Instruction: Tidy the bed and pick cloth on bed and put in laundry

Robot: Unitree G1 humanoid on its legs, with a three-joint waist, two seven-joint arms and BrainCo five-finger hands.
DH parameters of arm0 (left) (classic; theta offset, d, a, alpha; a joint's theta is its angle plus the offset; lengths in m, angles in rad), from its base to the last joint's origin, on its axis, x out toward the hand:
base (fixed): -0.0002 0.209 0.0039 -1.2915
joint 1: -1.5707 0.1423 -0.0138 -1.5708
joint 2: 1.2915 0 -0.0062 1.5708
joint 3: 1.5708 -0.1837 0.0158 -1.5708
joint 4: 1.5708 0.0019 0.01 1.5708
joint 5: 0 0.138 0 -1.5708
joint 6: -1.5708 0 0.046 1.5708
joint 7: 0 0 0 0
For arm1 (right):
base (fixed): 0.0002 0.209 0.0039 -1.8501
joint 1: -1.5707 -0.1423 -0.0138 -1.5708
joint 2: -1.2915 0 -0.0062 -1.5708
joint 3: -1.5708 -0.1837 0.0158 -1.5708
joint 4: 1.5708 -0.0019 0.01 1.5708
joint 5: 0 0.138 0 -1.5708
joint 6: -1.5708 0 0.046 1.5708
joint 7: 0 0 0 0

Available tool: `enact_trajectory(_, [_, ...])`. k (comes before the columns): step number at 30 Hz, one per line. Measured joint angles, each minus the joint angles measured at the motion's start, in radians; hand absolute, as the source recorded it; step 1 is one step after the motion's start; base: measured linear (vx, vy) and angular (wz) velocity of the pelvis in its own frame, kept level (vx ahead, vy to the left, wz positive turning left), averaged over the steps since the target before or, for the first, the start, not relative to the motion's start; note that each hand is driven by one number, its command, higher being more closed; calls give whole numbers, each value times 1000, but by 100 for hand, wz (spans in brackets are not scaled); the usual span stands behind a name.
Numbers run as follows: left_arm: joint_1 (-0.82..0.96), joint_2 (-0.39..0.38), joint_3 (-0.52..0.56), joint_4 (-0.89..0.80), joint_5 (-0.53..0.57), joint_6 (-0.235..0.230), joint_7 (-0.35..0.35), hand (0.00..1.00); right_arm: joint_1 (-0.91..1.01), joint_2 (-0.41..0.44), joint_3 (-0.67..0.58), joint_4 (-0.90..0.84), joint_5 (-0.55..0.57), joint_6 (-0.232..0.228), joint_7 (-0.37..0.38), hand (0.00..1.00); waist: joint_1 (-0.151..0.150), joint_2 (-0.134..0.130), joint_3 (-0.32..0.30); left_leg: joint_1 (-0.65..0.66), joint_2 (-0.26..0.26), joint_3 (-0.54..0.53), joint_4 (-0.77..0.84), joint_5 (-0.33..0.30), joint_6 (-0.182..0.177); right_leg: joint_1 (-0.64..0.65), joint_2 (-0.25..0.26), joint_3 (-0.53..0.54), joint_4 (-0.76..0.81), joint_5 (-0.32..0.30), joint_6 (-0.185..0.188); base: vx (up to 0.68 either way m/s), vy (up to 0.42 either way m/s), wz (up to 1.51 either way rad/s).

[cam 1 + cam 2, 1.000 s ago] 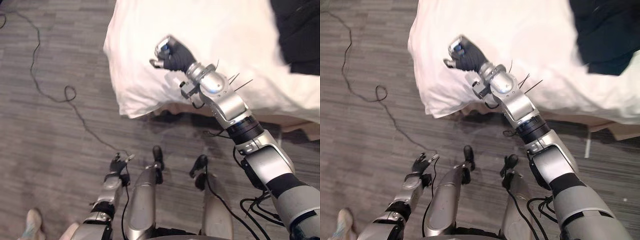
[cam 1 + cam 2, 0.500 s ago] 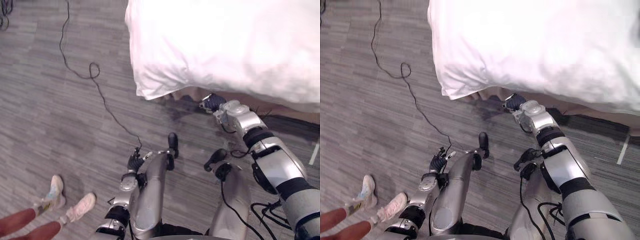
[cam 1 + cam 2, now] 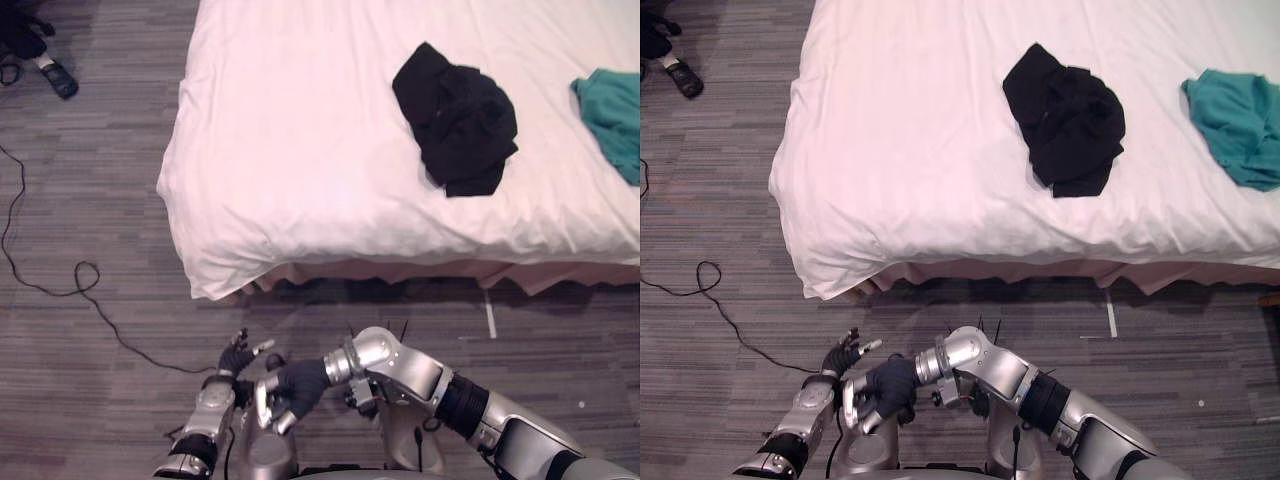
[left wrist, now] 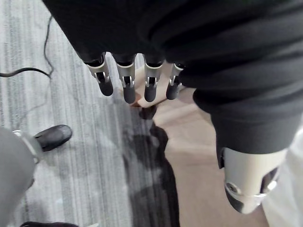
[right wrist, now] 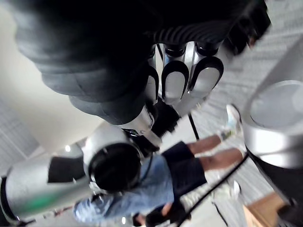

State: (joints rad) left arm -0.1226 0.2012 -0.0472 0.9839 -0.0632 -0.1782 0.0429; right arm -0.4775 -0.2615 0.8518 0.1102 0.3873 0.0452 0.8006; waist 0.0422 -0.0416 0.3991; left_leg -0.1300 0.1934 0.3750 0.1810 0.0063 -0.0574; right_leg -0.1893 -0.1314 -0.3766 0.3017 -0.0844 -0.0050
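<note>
Your left hand sits low in the lower left of the frame over the floor. Its fingers hang straight and spread wide, with nothing in them. Your right hand crosses the bottom centre, just beside the left one. Its fingers look curled in toward the palm, and they're empty too.

The floor is grey carpet with fine stripes. Above the hands, well apart from both, is the bed. It has a smooth white sheet with faint creases, a rounded corner at lower left and a beige skirt under the near edge.

The black cloth lies on the sheet at upper right of centre. It's a soft crumpled lump with its long axis running from upper left down to lower right and its wider end lower. The teal cloth is bunched at the right edge of the frame, apart from the black one. Your right wrist view catches a person in a blue top and dark shorts.
</note>
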Motion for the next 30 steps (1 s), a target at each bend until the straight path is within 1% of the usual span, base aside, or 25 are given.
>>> enact_trajectory(1, [10,0,-2,6,6,3,-1,0,-6,5,-30,1,0,-2,-47,100,0,0,0,7,-1,1,1,-2,-3,9,0,1,-8,3,3,-23,80,-1])
enact_trajectory(2, [27,1,-2,7,19,9,-1,0,-18,18,-87,1,0,-14,-124,100,2,-1,-2,9,-2,2,3,-3,-4,15,0,3,-14,10,7,-52,99,-6])
enact_trajectory(3, [41,2,-2,8,31,22,-1,0,-47,43,-169,17,7,-48,-220,100,6,-1,-2,7,-2,9,5,-3,-5,12,-1,12,-21,19,11,-63,83,-9])
enact_trajectory(4, [44,2,-3,8,37,25,-1,0,-65,56,-205,34,8,-61,-247,100,7,-1,-1,6,-2,11,6,-3,-4,10,-1,16,-23,24,9,-84,74,-14])
enact_trajectory(6, [41,6,-8,6,37,43,2,0,-195,95,-377,147,7,-100,-365,100,9,6,3,-7,-5,14,11,-4,-2,-7,-8,24,-24,39,9,-116,64,-11])
enact_trajectory(7, [34,7,-14,6,37,43,2,0,-232,96,-411,176,7,-108,-382,100,11,10,5,-16,-6,14,13,-4,-2,-14,-10,24,-24,40,10,-145,54,-2])
enact_trajectory(9, [-2,-1,-49,6,35,42,5,0,-397,73,-550,318,8,-145,-450,100,31,32,6,-79,-14,12,15,-8,-4,-79,-14,24,-22,59,2,-165,37,0])
enact_trajectory(10, [-11,-4,-57,6,34,42,6,0,-427,63,-570,342,8,-151,-465,100,33,39,10,-93,-20,7,13,-7,-4,-92,-17,24,-22,62,0,-149,34,14])
enact_trajectory(11, [-31,-14,-77,7,28,43,7,0,-487,33,-600,384,8,-157,-500,100,33,60,21,-125,-26,-9,9,-4,-6,-120,-26,20,-20,65,-2,-101,34,21])
enact_trajectory(12, [-38,-20,-81,6,25,43,8,0,-506,21,-610,397,8,-157,-510,100,33,68,25,-138,-29,-15,9,0,-7,-131,-29,18,-17,68,-2,-127,38,27])
enact_trajectory(13, [-63,-40,-111,6,2,44,18,0,-570,-30,-621,471,9,-160,-559,100,50,107,39,-183,-40,-29,6,27,5,-182,-38,13,-4,79,-5,-102,23,17])
enact_trajectory(15, [-83,-54,-131,6,-10,44,26,0,-587,-72,-634,520,18,-168,-585,100,55,136,44,-220,-51,-46,6,47,11,-213,-45,-2,7,81,-7,-65,10,28])
enact_trajectory(16, [-98,-63,-150,5,-17,44,27,0,-587,-106,-654,556,31,-171,-607,100,58,158,47,-249,-57,-64,6,62,24,-236,-50,-12,19,82,-10,-22,1,40])
enact_trajectory(17, [-107,-72,-166,-5,-23,44,28,0,-589,-145,-674,609,44,-173,-643,100,64,177,55,-270,-60,-71,7,69,26,-259,-59,-18,40,82,-12,-15,-2,31])
enact_trajectory(19, [-116,-84,-188,-6,-29,44,28,0,-589,-191,-702,677,64,-173,-681,100,84,196,63,-290,-69,-68,10,73,32,-297,-72,-8,73,72,-14,-22,-20,9])
enact_trajectory(20, [-114,-93,-188,-12,-37,43,30,0,-587,-225,-737,721,109,-181,-705,100,83,210,68,-309,-77,-64,13,73,33,-341,-90,-3,125,48,-11,-32,-43,9])
enact_trajectory(22, [-111,-94,-186,-17,-41,43,35,0,-587,-235,-762,700,169,-209,-710,100,79,212,69,-328,-90,-49,29,69,37,-389,-117,21,183,20,-10,-23,-59,1])
enact_trajectory(23, [-103,-97,-177,-42,-41,40,42,0,-585,-239,-770,695,217,-218,-712,100,76,212,69,-339,-87,-34,67,53,45,-410,-130,34,225,-5,-7,-18,-56,-7])
enact_trajectory(24, [-98,-97,-175,-57,-41,36,47,0,-579,-239,-773,696,236,-218,-713,100,71,213,69,-344,-83,-31,89,41,45,-414,-134,37,240,-13,-9,-23,-67,-8])
enact_trajectory(25, [-89,-98,-166,-79,-40,27,48,0,-563,-239,-777,694,268,-219,-712,100,64,212,69,-354,-71,-24,134,14,45,-418,-136,46,265,-33,-4,-34,-81,-18])
enact_trajectory(26, [-79,-103,-143,-94,-40,3,48,0,-521,-238,-786,674,345,-219,-710,100,51,211,70,-369,-46,-19,217,-34,43,-422,-137,55,306,-58,-6,-36,-77,-27])
enact_trajectory(27, [-79,-104,-137,-94,-40,-4,48,0,-487,-237,-811,657,375,-217,-709,100,47,211,70,-370,-34,-13,252,-53,41,-423,-135,65,324,-68,-7,-28,-56,-34])
enact_trajectory(28, [-76,-103,-132,-99,-41,-6,48,0,-449,-236,-845,639,402,-218,-706,100,39,209,70,-370,-26,-10,280,-73,41,-421,-133,78,340,-79,-4,-8,-27,-27])
enact_trajectory(29, [-68,-104,-114,-113,-41,-10,47,0,-390,-232,-905,612,447,-221,-689,100,22,206,72,-366,-16,-8,310,-95,41,-413,-132,81,353,-89,-5,11,-16,-31])
enact_trajectory(30, [-68,-104,-92,-114,-41,-22,48,0,-300,-215,-1003,585,482,-234,-673,100,6,193,80,-343,-6,3,326,-109,40,-396,-127,91,360,-95,-2,24,-8,-28])
